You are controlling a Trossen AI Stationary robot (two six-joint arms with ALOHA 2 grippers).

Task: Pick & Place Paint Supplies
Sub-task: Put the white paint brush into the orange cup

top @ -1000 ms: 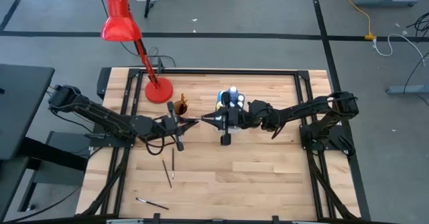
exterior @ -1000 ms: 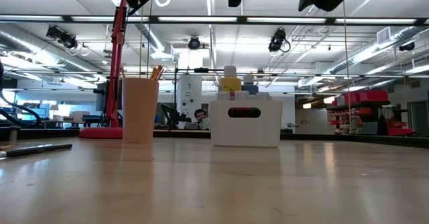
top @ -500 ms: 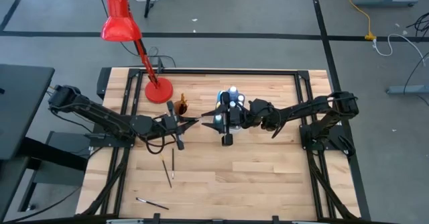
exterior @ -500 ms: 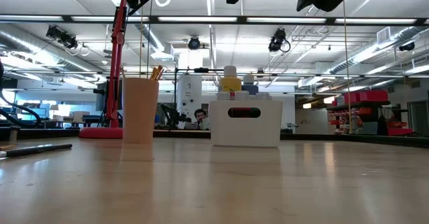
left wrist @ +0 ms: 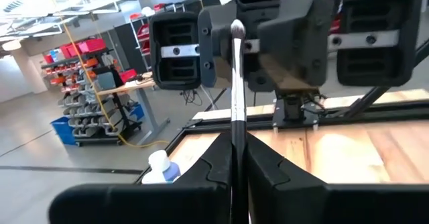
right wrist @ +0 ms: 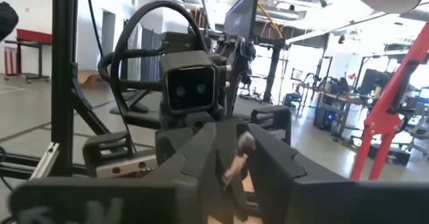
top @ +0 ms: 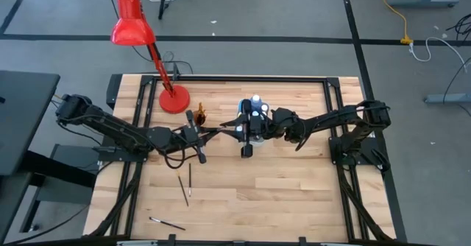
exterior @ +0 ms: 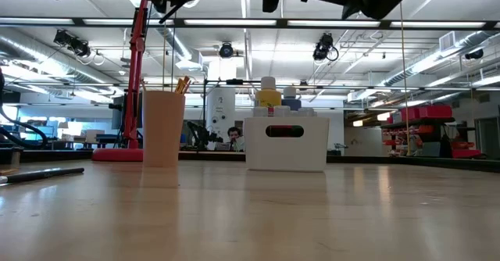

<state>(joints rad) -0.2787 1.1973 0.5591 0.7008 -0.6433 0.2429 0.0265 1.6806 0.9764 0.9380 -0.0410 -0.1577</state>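
L gripper [top: 208, 134] has slid closer to R gripper [top: 237, 128], above the bench [top: 294, 187] near the white box [exterior: 286, 144]. L pinches one brush [left wrist: 236, 83], R is still closing on its bristle end. Looks like a hand-over, prob so it can go in the cup [exterior: 163, 126].
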